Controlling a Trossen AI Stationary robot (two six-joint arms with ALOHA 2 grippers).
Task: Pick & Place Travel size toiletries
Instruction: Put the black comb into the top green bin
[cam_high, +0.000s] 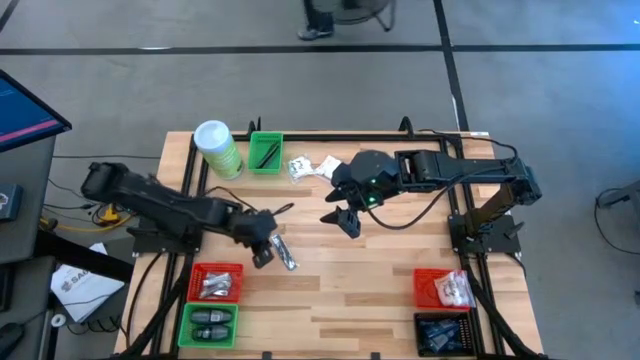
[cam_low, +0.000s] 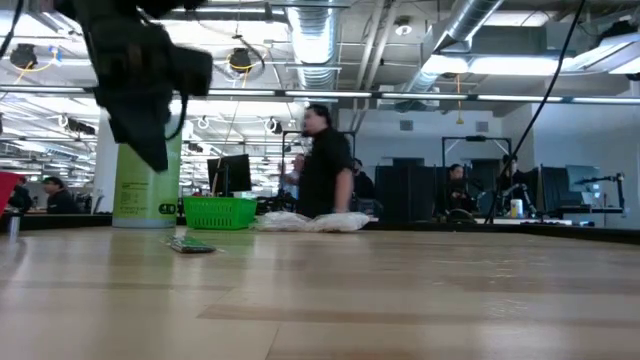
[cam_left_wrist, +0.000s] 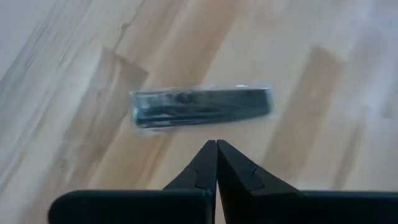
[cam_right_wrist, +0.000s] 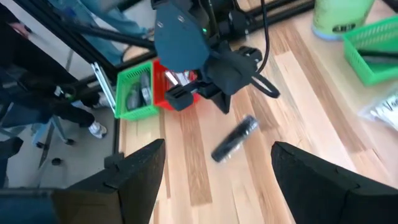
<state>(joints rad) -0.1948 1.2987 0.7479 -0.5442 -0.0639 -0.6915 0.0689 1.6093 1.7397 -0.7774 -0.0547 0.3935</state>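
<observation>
A slim dark packet in clear wrap (cam_left_wrist: 202, 107) lies flat on the wooden table (cam_high: 360, 290), left of centre (cam_high: 286, 252) (cam_right_wrist: 235, 139). My left gripper (cam_left_wrist: 216, 146) is shut and hovers just beside it (cam_high: 265, 252), above the table (cam_low: 155, 150), touching nothing. My right gripper (cam_right_wrist: 217, 162) stands open and raised near the table's middle (cam_high: 345, 218), with nothing between its fingers. White crinkly sachets (cam_high: 310, 167) lie on the table near the far edge (cam_low: 310, 222).
A green canister with a white lid (cam_high: 218, 148) and a small green bin (cam_high: 265, 152) stand at the far left. A red bin (cam_high: 215, 282) and a green bin (cam_high: 208, 325) sit near left. A red bin (cam_high: 443, 288) and a black bin (cam_high: 440, 333) sit near right. People move in the room behind.
</observation>
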